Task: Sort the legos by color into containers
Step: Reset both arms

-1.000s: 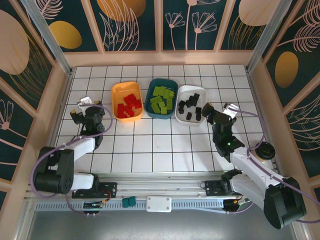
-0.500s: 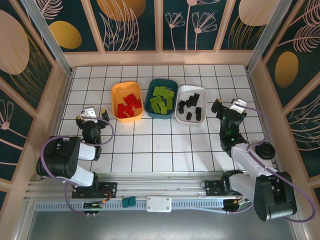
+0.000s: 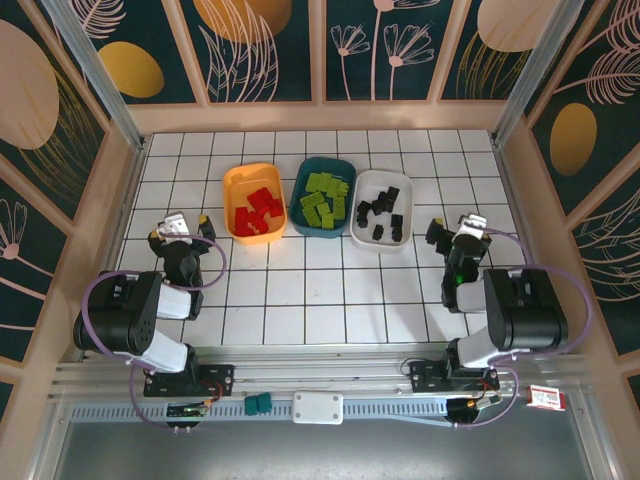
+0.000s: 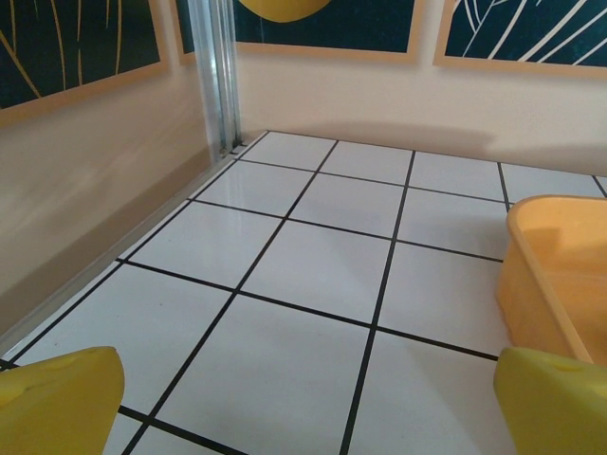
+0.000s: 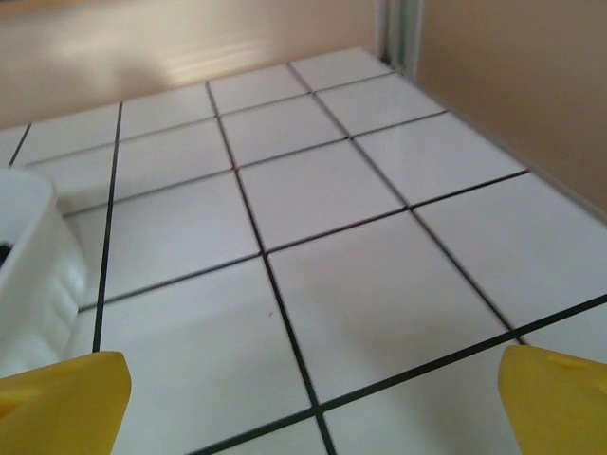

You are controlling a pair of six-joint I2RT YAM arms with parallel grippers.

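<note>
Three tubs in a row mid-table: orange tub with about six red bricks, teal tub about seven green bricks, white tub about eight black bricks. Left gripper and right gripper spread wide, empty

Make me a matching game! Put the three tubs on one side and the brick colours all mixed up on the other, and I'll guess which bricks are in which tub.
Tubs:
1. orange tub
2. teal tub
3. white tub

What lies inside:
A. black bricks
B. red bricks
C. green bricks

Right pairs: 1-B, 2-C, 3-A.
</note>
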